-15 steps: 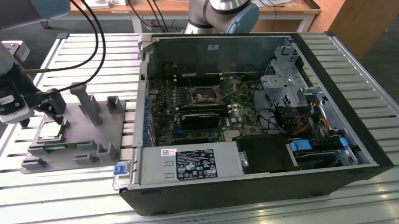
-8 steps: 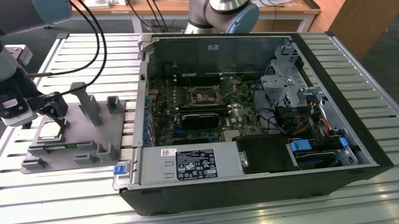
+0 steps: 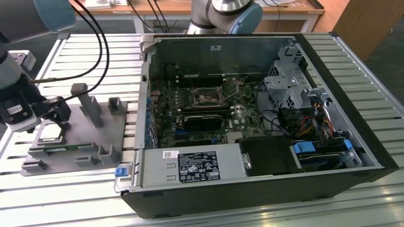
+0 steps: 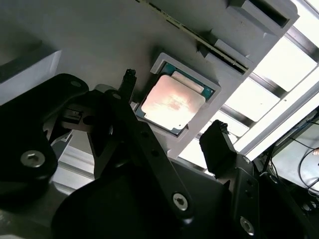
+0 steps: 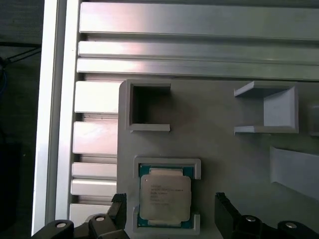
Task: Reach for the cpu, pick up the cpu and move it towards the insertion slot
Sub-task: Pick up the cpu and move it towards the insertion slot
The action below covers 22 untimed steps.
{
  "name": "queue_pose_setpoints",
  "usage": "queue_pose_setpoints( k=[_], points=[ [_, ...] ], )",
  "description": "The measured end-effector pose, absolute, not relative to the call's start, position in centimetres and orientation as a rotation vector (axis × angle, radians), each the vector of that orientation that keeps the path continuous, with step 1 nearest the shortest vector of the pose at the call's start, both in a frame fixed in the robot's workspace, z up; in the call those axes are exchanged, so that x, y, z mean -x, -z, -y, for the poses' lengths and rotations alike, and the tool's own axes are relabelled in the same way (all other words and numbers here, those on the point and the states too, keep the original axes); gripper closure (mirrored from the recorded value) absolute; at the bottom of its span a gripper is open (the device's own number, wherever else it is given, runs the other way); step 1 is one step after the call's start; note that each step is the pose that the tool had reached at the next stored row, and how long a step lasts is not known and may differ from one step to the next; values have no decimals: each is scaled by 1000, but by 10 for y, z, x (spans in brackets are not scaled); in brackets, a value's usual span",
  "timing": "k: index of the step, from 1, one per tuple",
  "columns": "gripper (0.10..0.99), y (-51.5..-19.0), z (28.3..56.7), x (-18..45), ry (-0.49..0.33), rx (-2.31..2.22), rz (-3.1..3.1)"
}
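Gripper (image 5: 169, 200) wide open, holding nothing, fingers (image 5: 225, 211) straddling the cpu (image 5: 164, 196) (seated in gray tray (image 3: 117, 130)), nine o'clock of case (image 3: 265, 194) in exterior view.

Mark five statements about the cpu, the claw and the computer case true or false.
1. The small square silver-topped cpu lies in a recess of the flat grey plastic fixture. True.
2. The black claw is shut on the cpu. False: in both wrist views it is open, with one of its fingers at each side of the chip.
3. The cpu sits in the square metal-framed insertion slot. False: it lies on the fixture, outside the case.
4. The big black computer case lies open, its inside showing. True.
5. The fixture is at the exterior view's right of the case. False: it is at the left.
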<state>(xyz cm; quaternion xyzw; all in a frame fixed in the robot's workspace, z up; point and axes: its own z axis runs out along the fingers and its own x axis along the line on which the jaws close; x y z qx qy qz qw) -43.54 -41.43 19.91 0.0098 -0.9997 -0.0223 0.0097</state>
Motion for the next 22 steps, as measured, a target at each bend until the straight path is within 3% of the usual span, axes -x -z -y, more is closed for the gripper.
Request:
queue_pose_setpoints(
  k=[13,16,17,22],
  points=[
    [294,-186,414,438,74,-30,3121],
    [310,-185,414,439,74,-30,3121],
    [380,-184,414,439,74,-30,3121],
    [380,-183,413,440,74,-30,3121]
  ],
)
